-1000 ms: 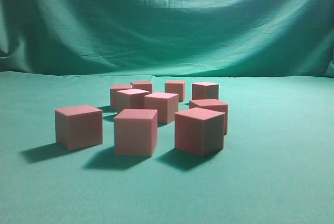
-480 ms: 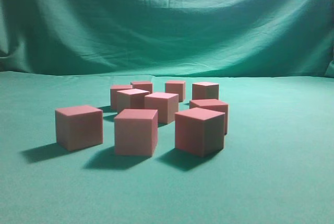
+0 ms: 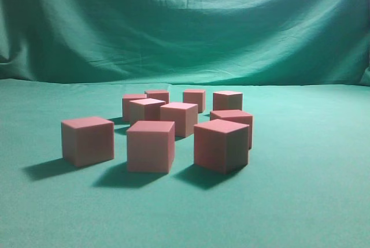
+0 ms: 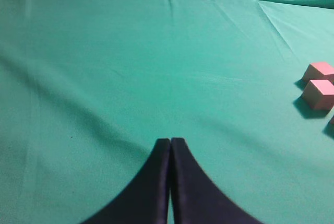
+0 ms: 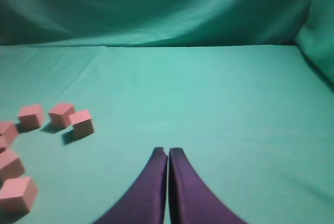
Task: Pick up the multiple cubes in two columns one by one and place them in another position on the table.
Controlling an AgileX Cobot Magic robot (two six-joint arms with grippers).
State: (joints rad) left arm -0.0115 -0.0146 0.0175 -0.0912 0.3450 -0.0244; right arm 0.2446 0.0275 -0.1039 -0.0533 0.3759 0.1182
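Green cloth drapes the backdrop and covers the bench (image 3: 312, 202), and nothing in the exterior view has shifted since the earlier frames. At the lower middle of each wrist view, the left end effector (image 4: 170, 141) and the right end effector (image 5: 167, 152) have their fingers pressed together, holding nothing, above bare cloth. Pink cubes (image 3: 173, 126) stand clustered in the middle of the exterior frame, several nearly touching. They appear at the right edge of the left wrist view and the lower left of the right wrist view, well apart from both end effectors.
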